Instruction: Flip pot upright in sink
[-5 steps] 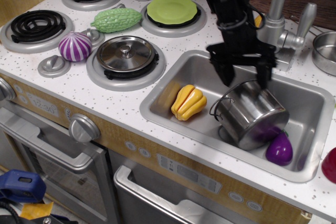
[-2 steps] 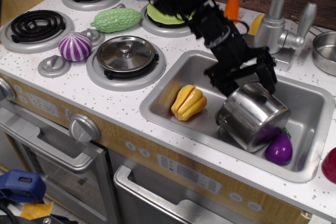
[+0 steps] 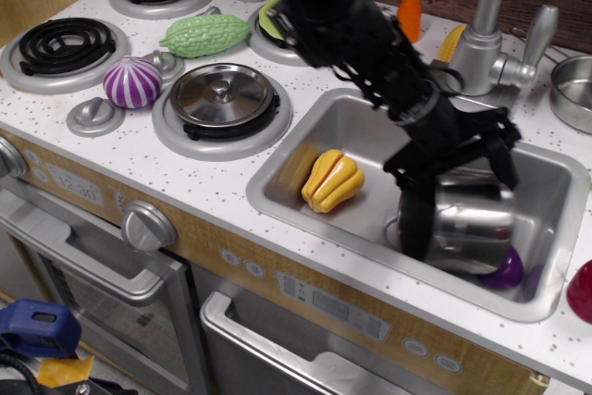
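Observation:
The shiny steel pot (image 3: 467,227) lies on its side in the right half of the brushed-steel sink (image 3: 347,127), its rim at the left. My black gripper (image 3: 458,187) reaches down from the upper left and is shut on the pot. One dark finger (image 3: 413,219) is at the pot's upper left; the other finger (image 3: 505,159) is at its upper right. The pot's dark opening faces left.
A yellow toy pepper (image 3: 331,180) lies in the sink's left half. A purple eggplant (image 3: 507,270) peeks out below the pot. The faucet (image 3: 486,30) stands behind the sink. A lidded burner (image 3: 222,99), purple onion (image 3: 132,81) and green gourd (image 3: 205,35) sit left.
The arm has swung over from the left and turned the pot, which still lies on its side. The pot now covers most of the eggplant.

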Motion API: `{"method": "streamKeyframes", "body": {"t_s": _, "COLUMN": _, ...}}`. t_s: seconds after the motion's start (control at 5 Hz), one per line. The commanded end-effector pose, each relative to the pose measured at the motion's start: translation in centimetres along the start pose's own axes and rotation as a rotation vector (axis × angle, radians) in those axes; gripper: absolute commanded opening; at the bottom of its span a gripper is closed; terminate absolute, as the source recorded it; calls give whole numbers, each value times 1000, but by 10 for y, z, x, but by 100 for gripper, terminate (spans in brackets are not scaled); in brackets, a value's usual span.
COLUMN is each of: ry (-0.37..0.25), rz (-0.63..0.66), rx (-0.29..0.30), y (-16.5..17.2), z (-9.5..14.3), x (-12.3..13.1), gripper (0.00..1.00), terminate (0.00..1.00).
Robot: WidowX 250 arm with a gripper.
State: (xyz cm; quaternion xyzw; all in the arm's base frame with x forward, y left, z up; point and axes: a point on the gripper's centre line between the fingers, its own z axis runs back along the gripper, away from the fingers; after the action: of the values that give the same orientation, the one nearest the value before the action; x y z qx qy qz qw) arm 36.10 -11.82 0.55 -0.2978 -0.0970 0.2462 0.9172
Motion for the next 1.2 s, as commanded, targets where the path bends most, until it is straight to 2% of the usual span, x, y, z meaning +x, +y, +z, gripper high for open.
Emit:
{"method": "streamKeyframes", "body": {"t_s": 0.0, "ry": -119, "rz": -6, "rx": 0, "y": -22, "z": 9, "x": 7, "gripper": 0, "terminate": 0}}
{"method": "streamKeyframes", "body": {"t_s": 0.2, "ry": -135, "rz": -20, "rx": 38, "y": -20, "z": 5, "x": 10, "gripper": 0, "terminate": 0}}
{"method": "streamKeyframes", "body": {"t_s": 0.4, "ry": -144, "rz": -61, "rx": 174, "y": -20, "z": 2, "x": 16, "gripper": 0, "terminate": 0}}
{"method": "streamKeyframes", "body": {"t_s": 0.6, "ry": -153, "rz": -72, "rx": 247, "y": -18, "z": 4, "x": 21, "gripper": 0, "terminate": 0}}
{"method": "streamKeyframes", "body": {"t_s": 0.8, "ry": -164, "rz": -69, "rx": 295, "y": -17, "z": 3, "x": 22, "gripper": 100, "terminate": 0}}
{"method": "streamKeyframes", "body": {"t_s": 1.0, "ry": -157, "rz": -55, "rx": 368, "y": -16, "z": -3, "x": 21, "gripper": 100, "terminate": 0}}
